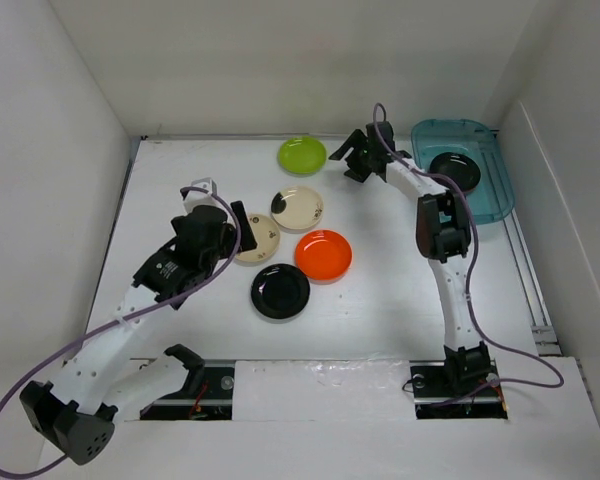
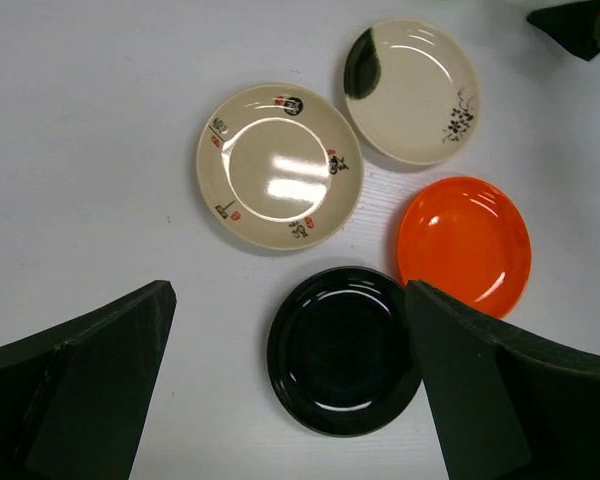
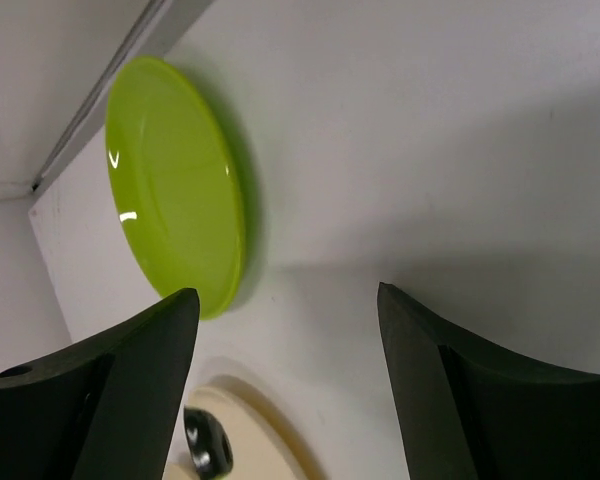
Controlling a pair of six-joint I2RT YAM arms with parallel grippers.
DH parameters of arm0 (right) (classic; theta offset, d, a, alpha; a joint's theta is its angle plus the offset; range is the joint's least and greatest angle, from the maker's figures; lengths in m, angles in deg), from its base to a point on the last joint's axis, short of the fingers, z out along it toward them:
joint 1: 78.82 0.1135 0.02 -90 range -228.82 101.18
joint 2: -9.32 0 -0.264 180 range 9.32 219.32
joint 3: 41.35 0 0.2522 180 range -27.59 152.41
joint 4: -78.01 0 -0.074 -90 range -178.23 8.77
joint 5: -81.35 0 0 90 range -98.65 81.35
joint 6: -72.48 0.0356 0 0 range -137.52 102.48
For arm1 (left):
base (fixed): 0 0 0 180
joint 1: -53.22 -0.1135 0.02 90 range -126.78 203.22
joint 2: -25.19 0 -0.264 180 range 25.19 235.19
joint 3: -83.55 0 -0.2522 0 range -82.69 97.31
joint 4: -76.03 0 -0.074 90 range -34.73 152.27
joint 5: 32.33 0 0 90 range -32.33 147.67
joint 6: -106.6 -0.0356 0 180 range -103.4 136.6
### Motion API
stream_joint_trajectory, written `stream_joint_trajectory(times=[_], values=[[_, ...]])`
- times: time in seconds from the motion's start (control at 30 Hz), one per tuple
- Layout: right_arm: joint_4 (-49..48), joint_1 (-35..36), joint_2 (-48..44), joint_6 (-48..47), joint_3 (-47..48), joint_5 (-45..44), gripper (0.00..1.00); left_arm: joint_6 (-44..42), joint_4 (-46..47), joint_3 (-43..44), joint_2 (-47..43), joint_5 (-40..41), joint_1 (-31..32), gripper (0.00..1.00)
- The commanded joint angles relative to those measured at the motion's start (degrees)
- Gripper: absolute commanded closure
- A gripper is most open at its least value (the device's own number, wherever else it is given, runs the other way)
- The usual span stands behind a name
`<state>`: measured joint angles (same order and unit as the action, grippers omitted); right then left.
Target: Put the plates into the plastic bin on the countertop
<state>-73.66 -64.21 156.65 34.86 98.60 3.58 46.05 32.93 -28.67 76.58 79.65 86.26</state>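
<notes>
Now, black plate point(image 1: 454, 170) inside bin point(image 1: 491, 192), lime plate point(image 1: 302, 154) outside

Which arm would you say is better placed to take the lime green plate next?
Right: the right gripper, open, sits beside the lime green plate, near the plastic bin; the left gripper hovers near the lettered cream plate.

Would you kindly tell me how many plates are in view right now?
6. On the countertop: lime green plate, dark-patched cream plate, lettered cream plate, orange plate, black plate. A second black plate lies in the plastic bin; more may hide beneath.
</notes>
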Motion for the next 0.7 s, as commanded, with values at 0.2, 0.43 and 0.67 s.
stream_joint_trajectory(times=[0.2, 0.43, 0.67], values=[[1.7, 2.1, -12.7, -1.7, -3.6, -6.3, 0.18, 3.3, 1.5, 13.6, 13.5, -5.1, -7.5, 0.00], [-0.1, 2.6, -15.8, -11.1, -16.7, 4.5, 0.18, 2.8, 1.5, 17.3, 13.6, -3.6, -10.4, 0.00], [-6.7, 5.0, -22.0, -17.1, -34.1, 13.1, 0.18, -0.2, 3.7, 15.2, 12.0, -8.6, -17.1, 0.00]])
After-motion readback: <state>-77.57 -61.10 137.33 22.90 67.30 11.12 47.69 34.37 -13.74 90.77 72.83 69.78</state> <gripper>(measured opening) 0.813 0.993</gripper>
